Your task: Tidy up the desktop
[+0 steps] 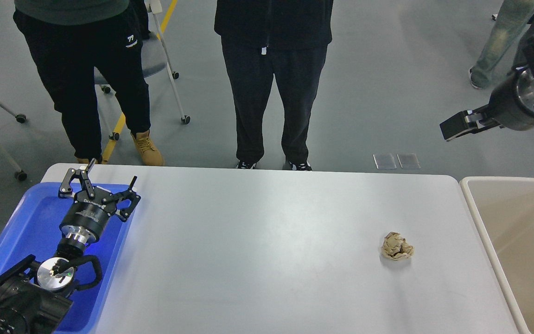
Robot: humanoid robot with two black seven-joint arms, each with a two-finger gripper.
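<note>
A single crumpled ball of tan paper (397, 246) is found on the light grey counter (257, 241), right of centre and near the beige tub (522, 241) that stands against the counter's right edge. The tub is judged to be placed there to receive such waste, and the blue tray (26, 227) at the left end to collect other items. The left pincer (98, 185) is held over the far end of the tray with its fingers spread and nothing between them, well apart from the paper. The right pincer (461, 125) is held raised beyond the counter's far right corner, over the floor; whether its fingers are spread or pressed together cannot be told. The paper lies nearer to it, below and to its left. Two people are noted standing at the far edge.
</note>
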